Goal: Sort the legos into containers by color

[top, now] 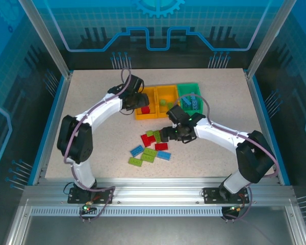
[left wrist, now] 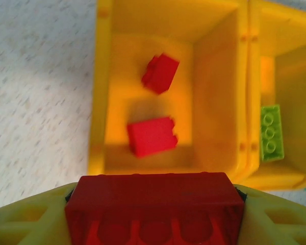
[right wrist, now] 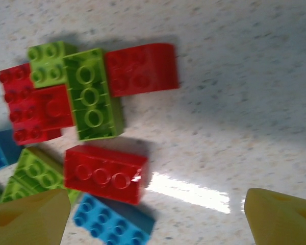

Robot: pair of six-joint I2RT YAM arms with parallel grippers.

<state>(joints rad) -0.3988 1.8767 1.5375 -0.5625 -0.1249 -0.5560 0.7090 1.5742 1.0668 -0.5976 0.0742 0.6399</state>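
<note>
Fingers of the left arm (left wrist: 28, 219) are closed on a red studded plastic brick (left wrist: 154, 204) and hold it at the outer edge of the left orange-yellow square plastic bin (left wrist: 99, 102). Two smaller red bricks (left wrist: 152, 136) lie already on the bottom of this bin. In the middle orange-yellow bin (left wrist: 275, 179), joined just beside it, lies a lime green brick (left wrist: 271, 131). Seen from above, the green bin (top: 187, 86) at the right end of the row carries blue bricks (top: 193, 103).

Fingers of the right arm (right wrist: 280, 217) stand wide apart with nothing between them, low over the loose pile (top: 150, 145) on the speckled worktop (right wrist: 234, 102). A loose red brick (right wrist: 106, 173), a long lime green brick (right wrist: 92, 94) and a loose blue brick (right wrist: 112, 222) lie below them.

I judge the sorting to be perhaps half done. Each bin has its colour, the held brick is not yet released, and about ten bricks of all three colours wait on the worktop, near the bins.
</note>
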